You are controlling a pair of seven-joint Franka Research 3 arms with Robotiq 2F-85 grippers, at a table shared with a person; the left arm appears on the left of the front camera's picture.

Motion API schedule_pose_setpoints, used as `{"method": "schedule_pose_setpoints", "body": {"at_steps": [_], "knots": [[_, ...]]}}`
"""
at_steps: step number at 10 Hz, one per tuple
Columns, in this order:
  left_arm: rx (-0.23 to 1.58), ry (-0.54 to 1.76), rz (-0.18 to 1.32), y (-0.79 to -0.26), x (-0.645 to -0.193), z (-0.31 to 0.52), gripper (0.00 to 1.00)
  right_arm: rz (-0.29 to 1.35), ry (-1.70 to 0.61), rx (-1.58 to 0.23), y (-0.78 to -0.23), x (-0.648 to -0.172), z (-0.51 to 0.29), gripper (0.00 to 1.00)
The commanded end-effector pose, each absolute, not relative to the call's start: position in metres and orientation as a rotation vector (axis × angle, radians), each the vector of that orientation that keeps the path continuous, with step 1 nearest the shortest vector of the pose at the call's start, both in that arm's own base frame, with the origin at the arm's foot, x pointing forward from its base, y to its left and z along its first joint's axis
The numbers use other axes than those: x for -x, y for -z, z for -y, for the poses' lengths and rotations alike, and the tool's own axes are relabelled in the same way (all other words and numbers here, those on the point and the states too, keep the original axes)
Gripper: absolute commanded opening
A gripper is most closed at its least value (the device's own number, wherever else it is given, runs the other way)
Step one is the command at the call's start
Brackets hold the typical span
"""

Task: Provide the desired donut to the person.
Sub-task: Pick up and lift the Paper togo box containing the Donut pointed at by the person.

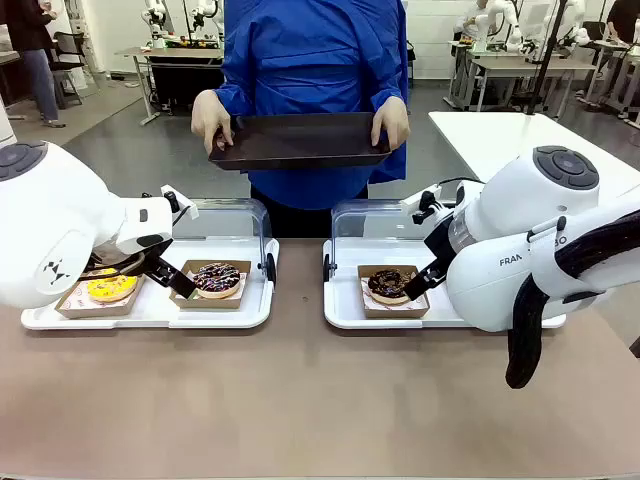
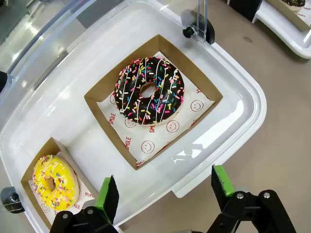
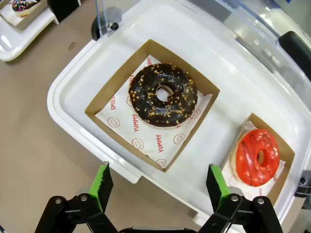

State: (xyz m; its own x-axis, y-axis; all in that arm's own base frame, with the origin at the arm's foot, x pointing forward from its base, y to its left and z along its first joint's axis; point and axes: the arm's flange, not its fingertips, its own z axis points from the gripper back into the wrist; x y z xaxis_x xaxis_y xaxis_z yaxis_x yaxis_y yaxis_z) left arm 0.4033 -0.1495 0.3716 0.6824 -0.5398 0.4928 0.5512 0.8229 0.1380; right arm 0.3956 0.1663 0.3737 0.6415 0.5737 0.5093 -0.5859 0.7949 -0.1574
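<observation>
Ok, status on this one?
Left gripper open, facing sprinkle donut; right gripper open, facing nut donut. Neither donut touched. Person holds black tray out. Nothing in the way.

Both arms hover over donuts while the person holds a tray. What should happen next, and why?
Probably wait for a choice: the person grips the black tray with both hands, pointing at none. The left gripper and right gripper hang open above boxed donuts, ready.

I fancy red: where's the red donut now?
Right wrist view, lower right: the red donut sits in its own cardboard tray in the white container, beside the chocolate nut donut.
</observation>
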Motion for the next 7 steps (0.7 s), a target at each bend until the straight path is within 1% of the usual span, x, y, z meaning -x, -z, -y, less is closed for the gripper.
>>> {"method": "schedule_pose_setpoints", "body": {"at_steps": [1, 7], "knots": [[0.022, 0.612, 0.546, -0.3715, -0.4032, 0.1495, 1.00, 0.573, -0.661, -0.023, -0.3738, -0.3956, -0.1663, 1.00], [0.022, 0.612, 0.546, -0.3715, -0.4032, 0.1495, 1.00, 0.573, -0.661, -0.023, -0.3738, -0.3956, -0.1663, 1.00]]}}
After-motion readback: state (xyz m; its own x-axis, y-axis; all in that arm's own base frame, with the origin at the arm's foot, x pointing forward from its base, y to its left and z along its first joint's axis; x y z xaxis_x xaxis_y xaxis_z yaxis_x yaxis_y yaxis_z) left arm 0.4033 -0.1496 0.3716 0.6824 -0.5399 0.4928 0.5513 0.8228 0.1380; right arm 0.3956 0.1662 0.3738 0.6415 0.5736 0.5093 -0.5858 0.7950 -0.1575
